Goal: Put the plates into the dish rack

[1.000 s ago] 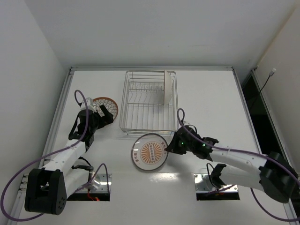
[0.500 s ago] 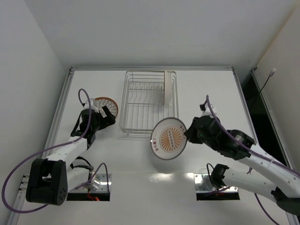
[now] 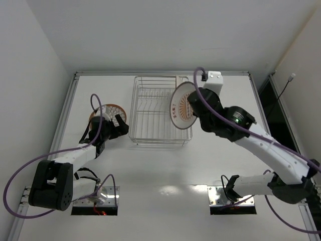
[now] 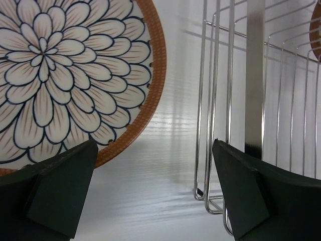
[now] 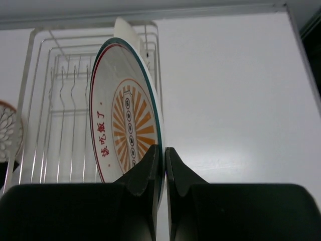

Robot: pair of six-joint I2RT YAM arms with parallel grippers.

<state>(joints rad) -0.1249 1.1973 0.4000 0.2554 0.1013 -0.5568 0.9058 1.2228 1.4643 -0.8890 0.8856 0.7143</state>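
Holding big plate [image 5: 125, 130] upright above rack [image 3: 133, 113], right gripper [image 5: 162, 149] pinches its rim; left gripper [image 4: 153, 188] spread wide, empty, beside flower plate [image 4: 65, 70].

Two arms: white links [image 3: 271, 150], black joints [image 3: 50, 187], purple cables [image 3: 30, 166]; green light [image 3: 234, 120] on right; dark jaws.

Shiny metal-wire dish rack [image 3: 155, 113], glossy glazed plates [image 5: 128, 135], matt white table [image 3: 165, 168]

Found left gripper [image 4: 154, 145] low at 9 o'clock, jaws spread wide, arm bent. Found right arm stretched toward 11 o'clock from base, right gripper [image 5: 163, 153] held high, jaws pinched on large plate [image 5: 125, 125] rim.
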